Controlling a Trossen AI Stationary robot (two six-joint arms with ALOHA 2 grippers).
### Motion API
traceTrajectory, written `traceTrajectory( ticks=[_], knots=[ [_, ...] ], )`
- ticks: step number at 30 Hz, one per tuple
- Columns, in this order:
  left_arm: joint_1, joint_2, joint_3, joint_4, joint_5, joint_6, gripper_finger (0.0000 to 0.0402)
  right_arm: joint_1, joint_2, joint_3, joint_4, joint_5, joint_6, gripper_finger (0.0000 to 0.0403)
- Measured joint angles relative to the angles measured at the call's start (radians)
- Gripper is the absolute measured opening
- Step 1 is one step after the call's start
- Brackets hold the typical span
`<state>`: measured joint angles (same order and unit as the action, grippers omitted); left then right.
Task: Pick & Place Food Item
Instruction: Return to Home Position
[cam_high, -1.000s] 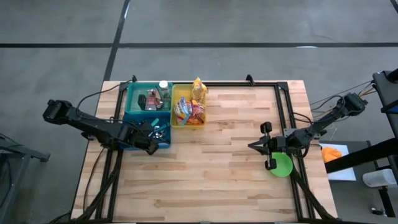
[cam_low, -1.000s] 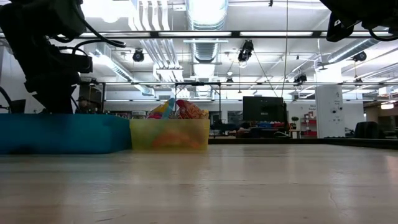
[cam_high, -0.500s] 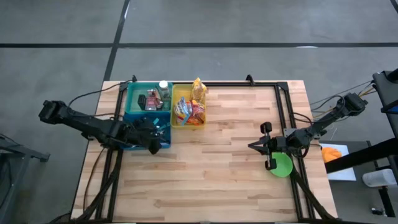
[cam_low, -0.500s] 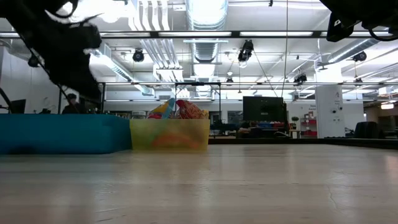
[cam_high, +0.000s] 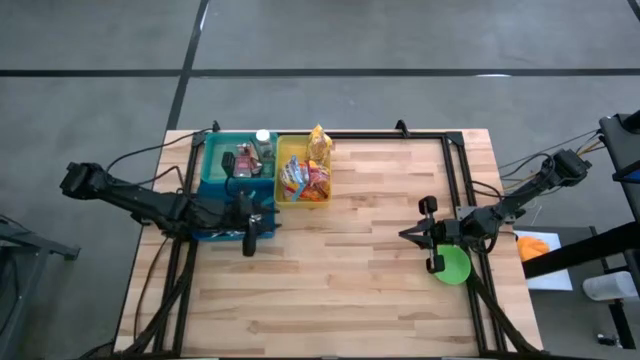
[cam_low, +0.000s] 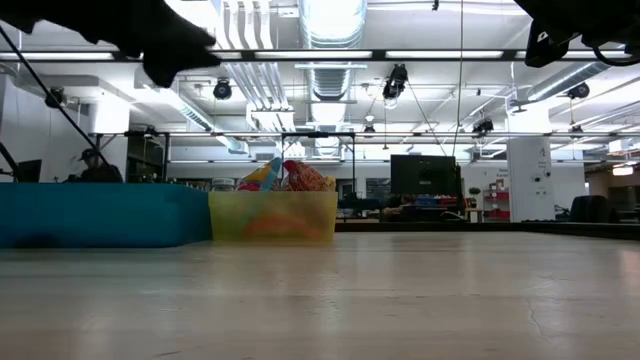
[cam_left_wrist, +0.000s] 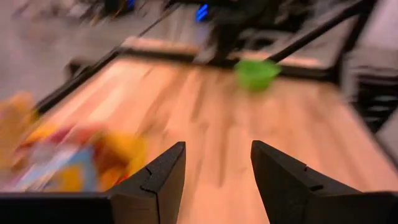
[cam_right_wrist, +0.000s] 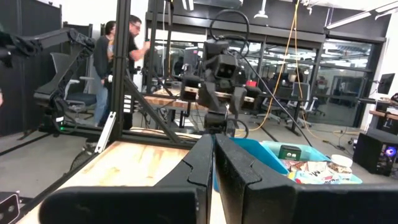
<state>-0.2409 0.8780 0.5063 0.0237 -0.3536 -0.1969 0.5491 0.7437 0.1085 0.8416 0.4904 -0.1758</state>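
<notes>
In the high view the yellow bin (cam_high: 303, 172) sits in the upper left part of the tabletop (cam_high: 350, 290). Its long axis runs from the picture's top to its bottom, and it is filled with bright snack packets (cam_high: 305, 180). A yellow packet (cam_high: 318, 143) stands up at the bin's upper end. Just beside its left wall is a teal bin (cam_high: 238, 160), and directly below that a blue bin (cam_high: 264, 226), most of it hidden under the left arm. The left pincer (cam_high: 249, 243) hangs over the blue bin's lower right corner, pointing towards the right of the picture, just below and left of the yellow bin. Its wrist view shows the fingers (cam_left_wrist: 163, 180) spread with nothing between them. The right pincer (cam_high: 405, 236) waits at the right side of the tabletop, well apart from the bins. It points left, its fingers (cam_right_wrist: 202, 165) pressed together and empty, close to a green bowl (cam_high: 452, 266).
</notes>
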Motion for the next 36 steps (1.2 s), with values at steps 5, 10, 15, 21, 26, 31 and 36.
traceTrajectory(
  ticks=[5, 10, 15, 21, 26, 31, 36],
  knots=[
    [0.0, 0.0, -0.109, 0.292, 0.108, 0.1, 0.0184, 0.0, 0.0, 0.0, 0.0, 0.0, 0.0, 0.0013],
    [0.0, 0.0, -0.27, 0.592, 0.211, 0.159, 0.0147, 0.0, 0.0, 0.0, 0.0, 0.0, 0.0, 0.0013],
    [0.0, -0.006, -0.428, 0.828, 0.25, 0.194, 0.0081, 0.0, 0.0, 0.0, 0.0, 0.0, 0.0, 0.0013],
    [-0.001, -0.026, -0.503, 0.899, 0.251, 0.166, 0.0008, 0.0, 0.0, 0.0, 0.0, 0.0, 0.0, 0.0013],
    [-0.001, -0.05, -0.503, 0.87, 0.276, 0.196, 0.0002, 0.0, 0.0, 0.0, -0.004, 0.0, 0.0, 0.0013],
    [-0.001, -0.165, -0.503, 0.71, 0.29, 0.274, 0.0001, 0.0, 0.0, 0.0, -0.008, 0.0, 0.0, 0.0013],
    [-0.001, -0.343, -0.503, 0.459, 0.288, 0.324, 0.0, 0.0, 0.0, 0.0, -0.008, 0.0, 0.0, 0.0013]
  ],
)
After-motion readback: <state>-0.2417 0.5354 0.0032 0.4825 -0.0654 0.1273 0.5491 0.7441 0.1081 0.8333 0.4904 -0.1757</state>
